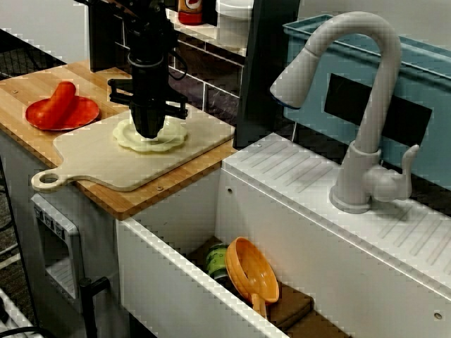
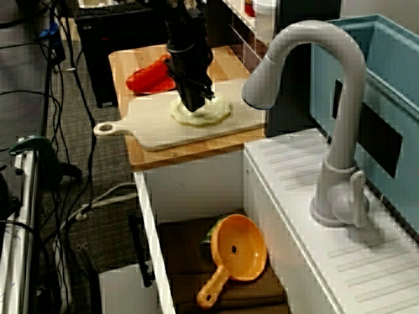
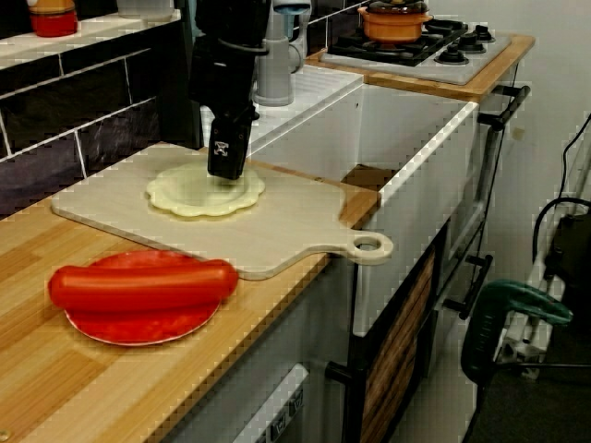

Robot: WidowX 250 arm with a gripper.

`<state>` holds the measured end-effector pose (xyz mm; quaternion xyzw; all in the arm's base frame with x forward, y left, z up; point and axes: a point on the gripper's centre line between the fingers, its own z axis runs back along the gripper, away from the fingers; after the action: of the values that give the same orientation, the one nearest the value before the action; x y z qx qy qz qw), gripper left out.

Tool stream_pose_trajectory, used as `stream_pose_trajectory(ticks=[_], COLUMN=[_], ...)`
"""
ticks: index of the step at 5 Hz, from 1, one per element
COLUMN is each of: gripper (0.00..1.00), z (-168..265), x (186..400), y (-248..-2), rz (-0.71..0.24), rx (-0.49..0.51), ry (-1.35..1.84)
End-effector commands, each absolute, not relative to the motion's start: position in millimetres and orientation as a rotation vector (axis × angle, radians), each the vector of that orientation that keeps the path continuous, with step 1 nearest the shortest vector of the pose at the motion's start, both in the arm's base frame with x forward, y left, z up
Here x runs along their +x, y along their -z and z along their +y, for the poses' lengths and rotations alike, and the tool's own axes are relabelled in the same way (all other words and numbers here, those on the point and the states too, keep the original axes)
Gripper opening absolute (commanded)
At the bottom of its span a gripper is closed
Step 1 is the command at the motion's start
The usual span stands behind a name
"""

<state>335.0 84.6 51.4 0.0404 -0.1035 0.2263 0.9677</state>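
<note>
My black gripper (image 1: 149,131) points straight down onto the middle of a pale yellow, scalloped plate. The plate lies on a light wooden cutting board (image 1: 106,165) with a ring handle. From the faucet side, the fingers look like one dark mass with no gap, touching the plate's top. The view from high over the sink shows the gripper (image 2: 192,105) on the plate (image 2: 214,112) in the same way. Along the counter, the gripper (image 3: 226,172) stands over the plate (image 3: 183,197) at the board's (image 3: 295,226) far half.
A red sausage (image 1: 58,104) lies on a red plate (image 1: 84,113) to the left of the board. To the right, the white sink (image 1: 169,274) holds an orange pan (image 1: 255,271) and a green can (image 1: 217,262). A grey faucet (image 1: 366,105) stands behind it. A stove with an orange pot (image 3: 397,20) is further along.
</note>
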Motion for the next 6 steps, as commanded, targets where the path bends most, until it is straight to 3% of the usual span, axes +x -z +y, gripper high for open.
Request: stream_pose_trajectory(ticks=[1,6], gripper=[0.00,0.00], z=[97.2,104.1], x=[348.3,363.1], y=[-61.7,-59.1], rz=[-0.265,-0.276], rx=[0.094,0.085], ry=[-0.464,-0.482])
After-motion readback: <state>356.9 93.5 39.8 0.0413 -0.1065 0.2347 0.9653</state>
